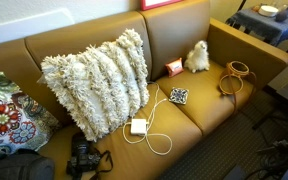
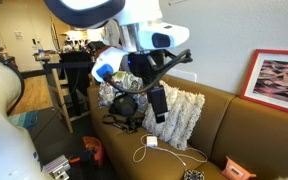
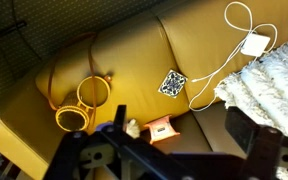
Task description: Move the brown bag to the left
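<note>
Right now you are at the approach step, with nothing gripped and the bag not yet moved. The tan sofa (image 1: 209,112) lies well below the gripper (image 3: 179,128), which hangs high over the seat cushions with its jaws spread wide and nothing between them. The shaggy cream pillow (image 1: 96,80) is below and far out past one finger, on the right edge of the wrist view, well apart from where you need to go. The brown bag (image 1: 232,84) is out past the opposite finger, low on the seat near the sofa's arm. In the wrist view its two round rings lie side by side and its thin strap loops away across the cushion. A small orange box (image 3: 161,129) is almost directly beneath the gripper, near the bag but not touching it. A patterned coaster (image 3: 174,84) lies a little further ahead on the seat. The next move, as I judge it, is to shift the gripper sideways until it is over the bag and then come down. Turn the wrist so the jaws straddle one ring or the pouch's rim rather than the thin strap, which looks likely to slip. Keep clear of the orange box as you descend. The carry to the left probably runs over or past the box and coaster, so lift the bag enough to clear them.
</note>
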Robot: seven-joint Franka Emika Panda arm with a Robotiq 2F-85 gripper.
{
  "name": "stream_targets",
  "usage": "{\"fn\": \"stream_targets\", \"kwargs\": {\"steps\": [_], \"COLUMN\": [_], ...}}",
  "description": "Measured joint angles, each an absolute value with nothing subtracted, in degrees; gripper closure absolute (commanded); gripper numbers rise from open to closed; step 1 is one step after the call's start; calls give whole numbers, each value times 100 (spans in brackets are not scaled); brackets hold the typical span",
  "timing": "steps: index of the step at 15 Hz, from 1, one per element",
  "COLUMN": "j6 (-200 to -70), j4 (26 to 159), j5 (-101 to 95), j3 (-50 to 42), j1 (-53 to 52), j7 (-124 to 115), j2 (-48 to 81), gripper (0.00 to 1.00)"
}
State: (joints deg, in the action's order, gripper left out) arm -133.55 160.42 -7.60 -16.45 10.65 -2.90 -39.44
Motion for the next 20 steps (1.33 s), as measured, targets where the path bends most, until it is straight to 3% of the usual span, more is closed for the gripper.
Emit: {"fn": "stream_targets", "kwargs": {"steps": [8, 15, 20], "j6": [-15867, -16431, -16513], "j4": [15575, 14665, 14542], "j5": [-49, -829, -1709], "j3": [-1468, -1135, -1681], "j1": [813, 922, 1497], "j7": [-268, -854, -1042], "j2": [-1353, -207, -18], "gripper": [0, 0, 0]}}
